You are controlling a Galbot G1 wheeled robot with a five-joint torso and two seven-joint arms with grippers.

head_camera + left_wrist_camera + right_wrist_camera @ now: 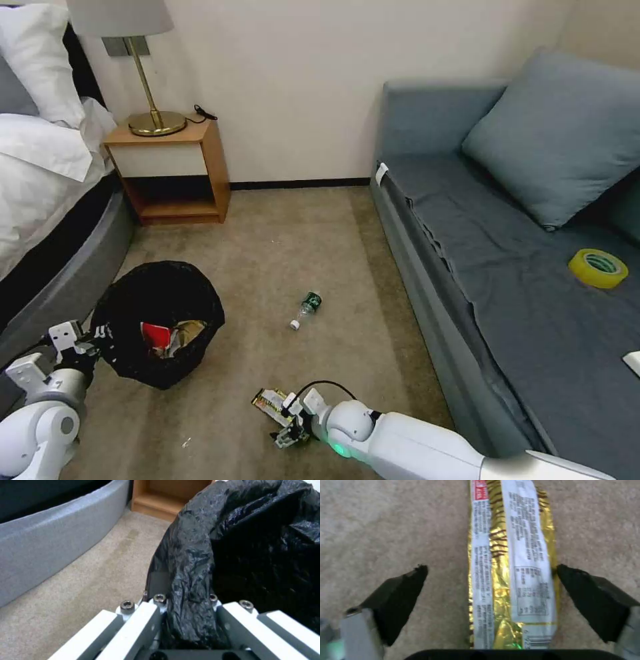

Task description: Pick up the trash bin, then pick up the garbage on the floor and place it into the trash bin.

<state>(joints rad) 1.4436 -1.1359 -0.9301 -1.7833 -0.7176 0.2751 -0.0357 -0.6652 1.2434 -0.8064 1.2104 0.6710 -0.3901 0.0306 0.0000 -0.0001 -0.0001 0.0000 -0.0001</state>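
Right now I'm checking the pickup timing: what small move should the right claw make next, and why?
Probably close. The right claw is open and straddles the gold wrapper flat on the carpet, one finger already touching its edge. The left claw holds the trash bin ready nearby.

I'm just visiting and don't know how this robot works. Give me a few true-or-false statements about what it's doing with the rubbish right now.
1. The left gripper is clamped on the trash bin at its bag-covered rim. True.
2. The right gripper has closed on the gold wrapper. False: its fingers stand open on either side of it.
3. The small bottle is inside the bin. False: it lies on the carpet.
4. A red-and-white packet is already in the bin. True.
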